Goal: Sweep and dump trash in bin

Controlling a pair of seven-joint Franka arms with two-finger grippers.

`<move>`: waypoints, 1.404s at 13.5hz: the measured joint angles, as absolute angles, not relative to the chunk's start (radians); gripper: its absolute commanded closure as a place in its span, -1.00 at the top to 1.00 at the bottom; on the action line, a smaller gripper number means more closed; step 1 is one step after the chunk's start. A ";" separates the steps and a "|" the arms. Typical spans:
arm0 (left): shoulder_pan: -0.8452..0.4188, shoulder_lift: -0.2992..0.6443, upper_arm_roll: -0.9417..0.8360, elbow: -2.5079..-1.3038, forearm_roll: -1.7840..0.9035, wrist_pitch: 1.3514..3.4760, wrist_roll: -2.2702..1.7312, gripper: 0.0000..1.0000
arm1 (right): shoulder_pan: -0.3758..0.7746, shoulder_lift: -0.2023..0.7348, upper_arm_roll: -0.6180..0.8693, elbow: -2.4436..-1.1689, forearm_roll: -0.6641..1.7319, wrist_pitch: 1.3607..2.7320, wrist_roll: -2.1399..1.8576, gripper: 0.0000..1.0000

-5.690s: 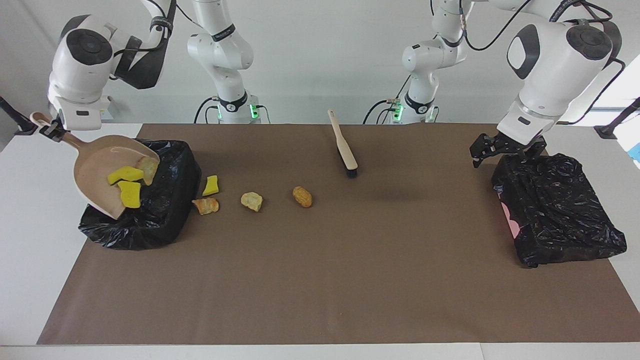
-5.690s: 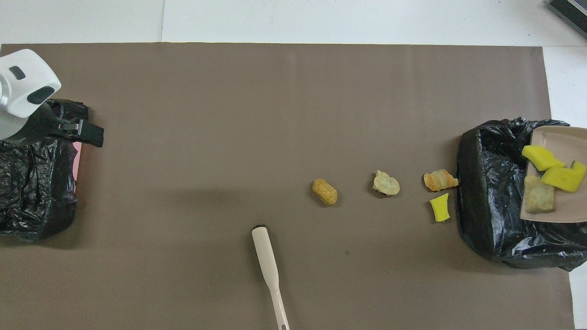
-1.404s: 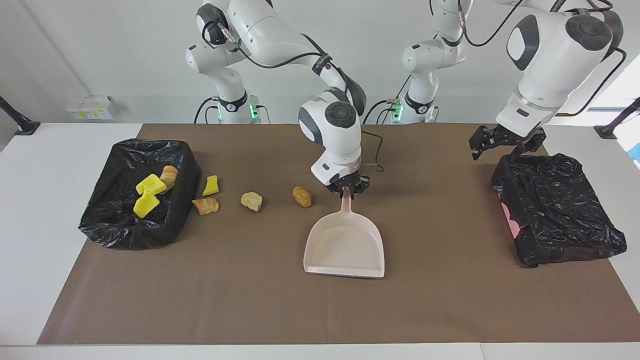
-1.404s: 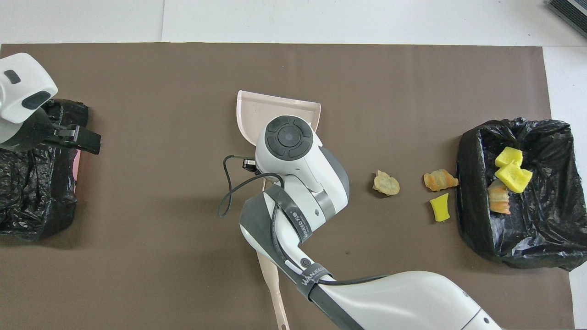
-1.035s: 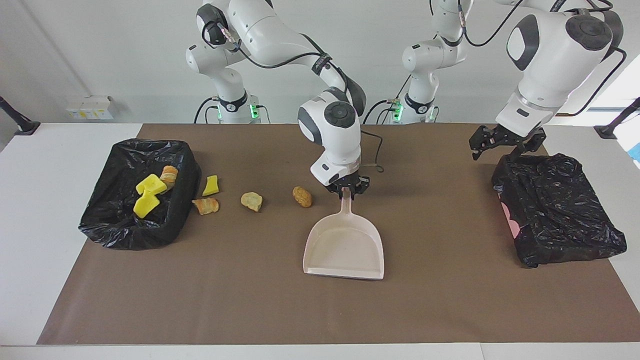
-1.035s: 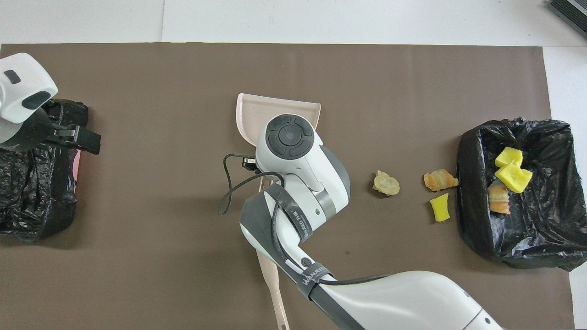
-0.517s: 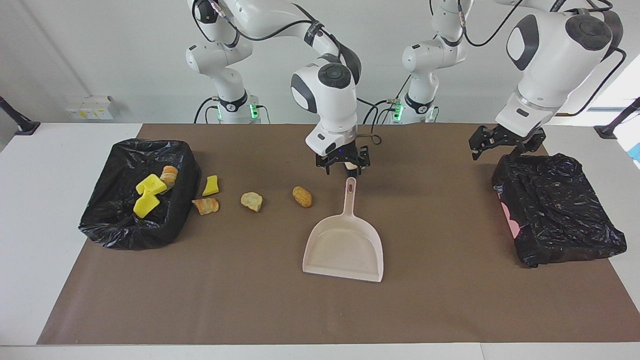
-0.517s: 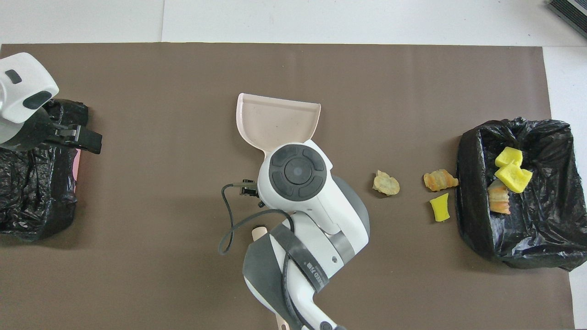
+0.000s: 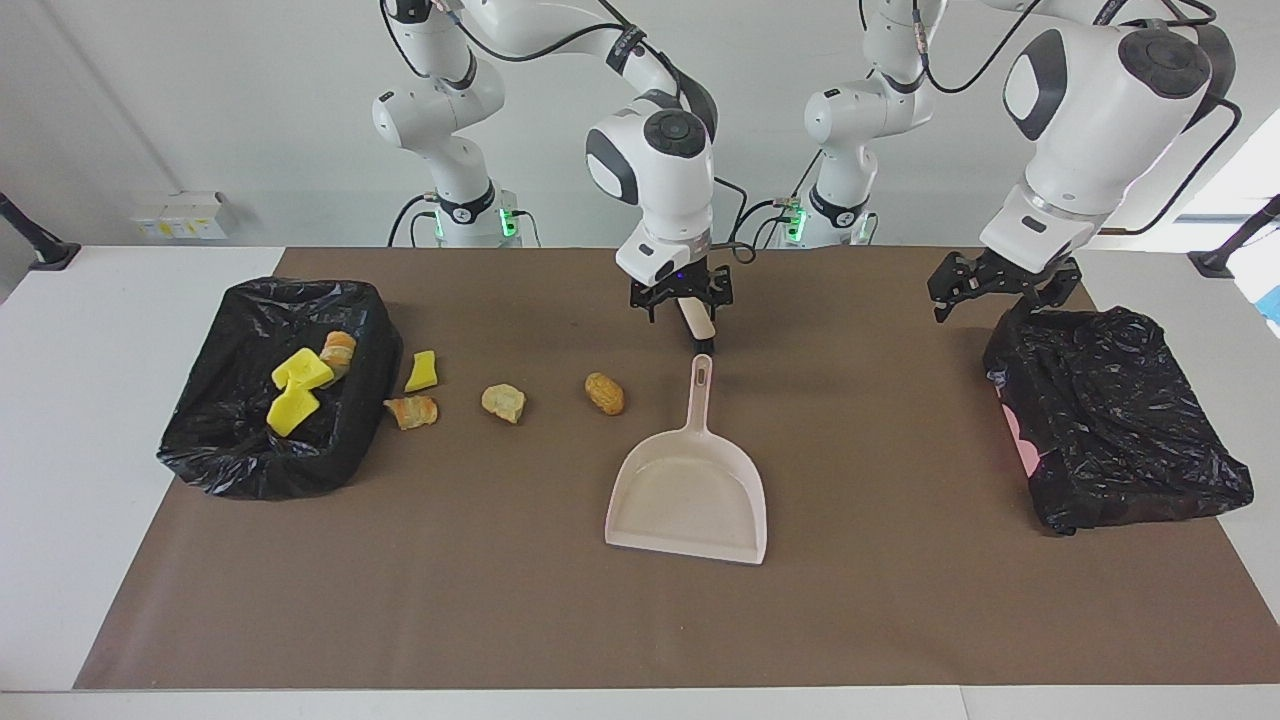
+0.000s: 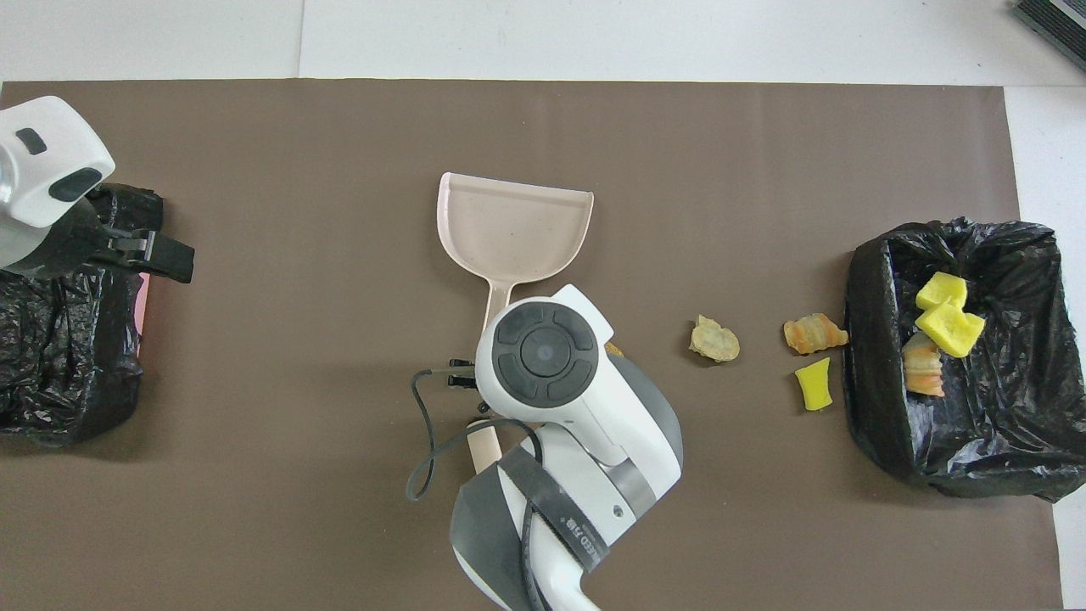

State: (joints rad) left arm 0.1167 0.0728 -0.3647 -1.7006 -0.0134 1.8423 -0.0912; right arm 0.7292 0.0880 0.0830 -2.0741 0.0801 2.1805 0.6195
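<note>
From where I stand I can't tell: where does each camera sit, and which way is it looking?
Facing view: high across the table, looking at both robots; most of both arms shows, right hand over the brush, left hand by the covered bin.
Overhead view: above the robots' end, looking steeply down; only the left arm's wrist and the right arm's forearm show.
Both show the dustpan, the open bin and loose trash, half a turn apart.
</note>
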 measured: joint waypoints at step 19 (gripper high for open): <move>-0.145 0.327 -0.363 -1.720 0.032 2.183 -0.420 1.00 | 0.873 0.062 0.090 -2.246 0.130 2.134 0.564 -1.00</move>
State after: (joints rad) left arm -0.1453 0.3271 -0.3630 -1.7204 0.0321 2.1830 -0.4197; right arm 0.8732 0.0625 0.0903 -2.2460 0.1298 2.1337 0.5638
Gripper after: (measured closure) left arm 0.000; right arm 0.740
